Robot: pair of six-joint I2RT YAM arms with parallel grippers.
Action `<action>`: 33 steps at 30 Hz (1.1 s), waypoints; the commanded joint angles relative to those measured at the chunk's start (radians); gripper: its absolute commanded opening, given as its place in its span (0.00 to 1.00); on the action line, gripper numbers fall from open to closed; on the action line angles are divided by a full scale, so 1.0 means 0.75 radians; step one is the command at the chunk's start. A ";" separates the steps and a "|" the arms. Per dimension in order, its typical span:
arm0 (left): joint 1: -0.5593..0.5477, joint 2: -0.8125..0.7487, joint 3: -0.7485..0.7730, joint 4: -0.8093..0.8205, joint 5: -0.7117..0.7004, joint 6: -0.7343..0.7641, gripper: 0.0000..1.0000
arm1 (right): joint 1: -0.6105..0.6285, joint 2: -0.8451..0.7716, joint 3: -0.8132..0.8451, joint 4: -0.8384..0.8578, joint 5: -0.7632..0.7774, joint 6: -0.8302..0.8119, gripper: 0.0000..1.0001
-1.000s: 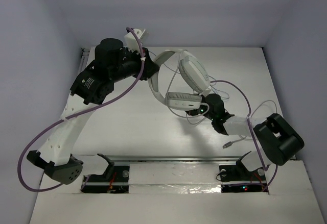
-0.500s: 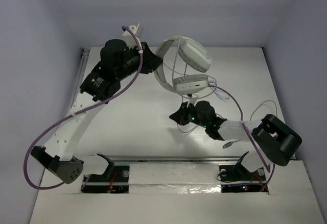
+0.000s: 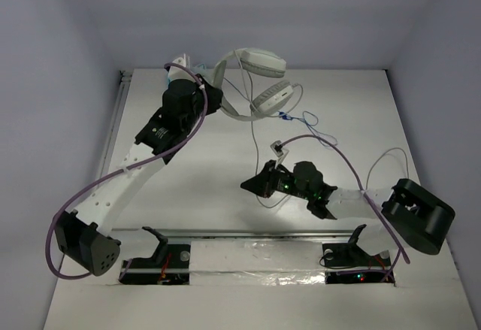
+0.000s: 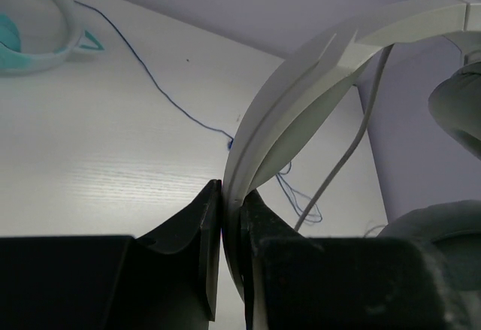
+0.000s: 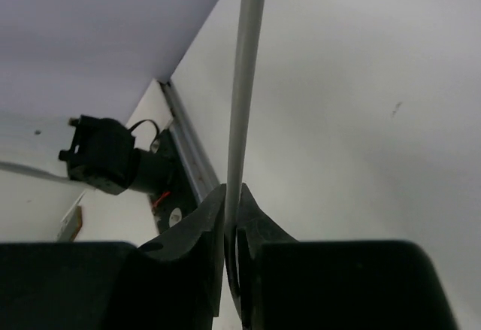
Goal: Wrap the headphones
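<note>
Headphones (image 3: 259, 82) hang above the far side of the table (image 3: 188, 165). My left gripper (image 4: 231, 195) is clenched edgewise on the headband (image 4: 301, 97). The grey cable (image 5: 244, 82) runs straight through my right gripper (image 5: 231, 204), pinched low near mid-table. Risk: the thin cable slides out of the pinch, or its tension levers the narrow headband grip loose.

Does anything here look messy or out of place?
The headphones, held aloft by the left gripper, have their grey cable dangling loose down to the right gripper instead of wound up. A thin blue cord lies tangled on the table nearby.
</note>
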 commanded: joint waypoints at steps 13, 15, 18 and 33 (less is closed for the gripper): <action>0.035 -0.122 0.181 0.127 -0.179 0.099 0.00 | 0.104 0.209 -0.056 0.780 -0.424 0.259 0.20; 0.053 -0.106 0.248 0.023 -0.162 0.122 0.00 | 0.119 0.140 -0.041 0.672 -0.424 0.222 0.17; 0.065 -0.110 0.267 -0.016 -0.219 0.198 0.00 | 0.135 0.007 -0.011 0.411 -0.375 0.151 0.11; 0.078 -0.090 0.183 -0.072 -0.518 0.386 0.00 | 0.319 -0.474 0.069 -0.481 -0.297 0.014 0.00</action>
